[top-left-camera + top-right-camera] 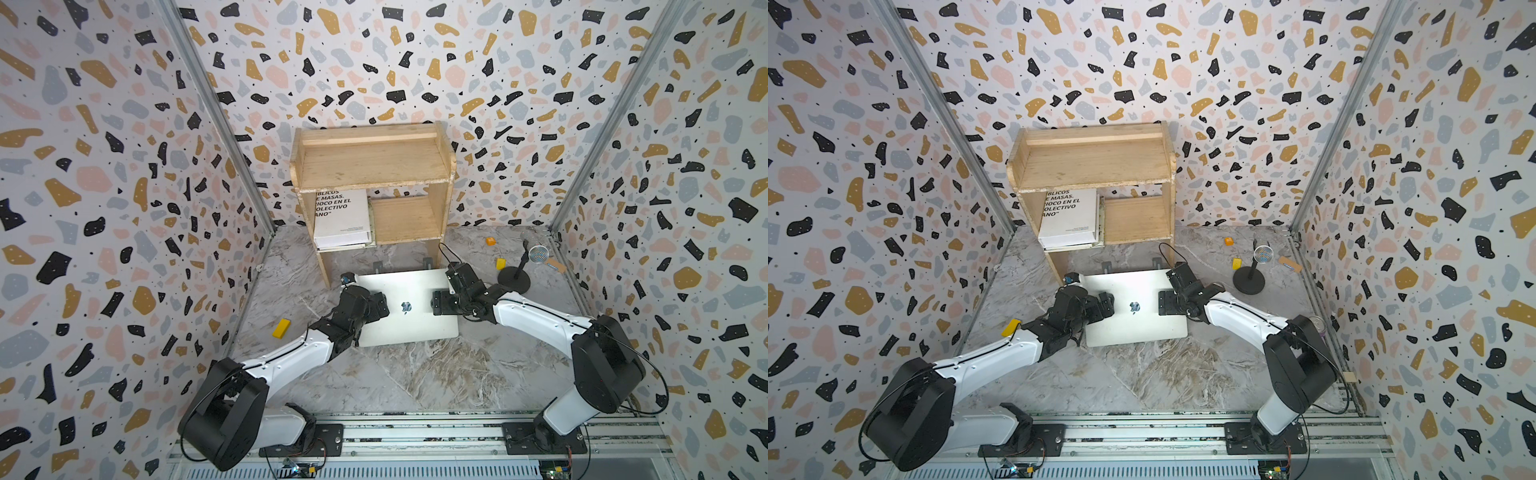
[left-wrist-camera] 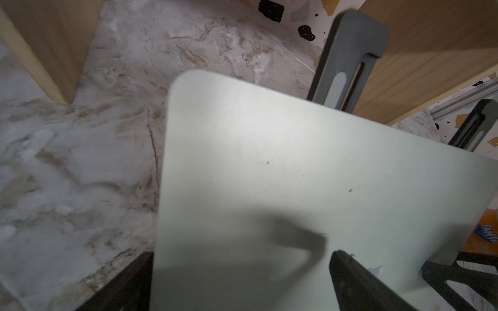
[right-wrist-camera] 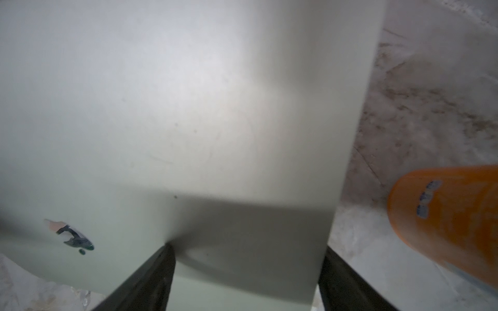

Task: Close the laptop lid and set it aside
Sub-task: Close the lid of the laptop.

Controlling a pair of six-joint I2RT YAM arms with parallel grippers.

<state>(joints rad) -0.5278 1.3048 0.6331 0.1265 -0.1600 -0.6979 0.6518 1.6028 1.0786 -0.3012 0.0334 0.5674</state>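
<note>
Terrazzo-patterned walls (image 1: 104, 166) close in a grey marbled tabletop (image 1: 415, 374). A wooden shelf (image 1: 370, 162) stands against the back wall, with a white book (image 1: 343, 220) on its lower left level. In front of the shelf, at the middle of the table, the laptop (image 1: 415, 328) lies with the laptop lid (image 1: 1133, 286) down and its silver outside up. The apple logo (image 1: 406, 306) shows in both top views, though whether the lid sits fully flush on the base is hard to tell from here. The laptop rests on a dark stand (image 2: 347, 53), whose hooked arms stick out past its far edge. The left gripper (image 1: 380, 309) is over the lid's left edge and the right gripper (image 1: 440, 302) over its right edge, both with jaws spread wide. In each wrist view one finger (image 3: 156, 269) lies over the lid and its mate beyond the edge — clamping nothing. A black microphone stand (image 1: 514, 278) stands to the right. A yellow block (image 1: 281, 328) lies to the left, well apart from the laptop.
</note>
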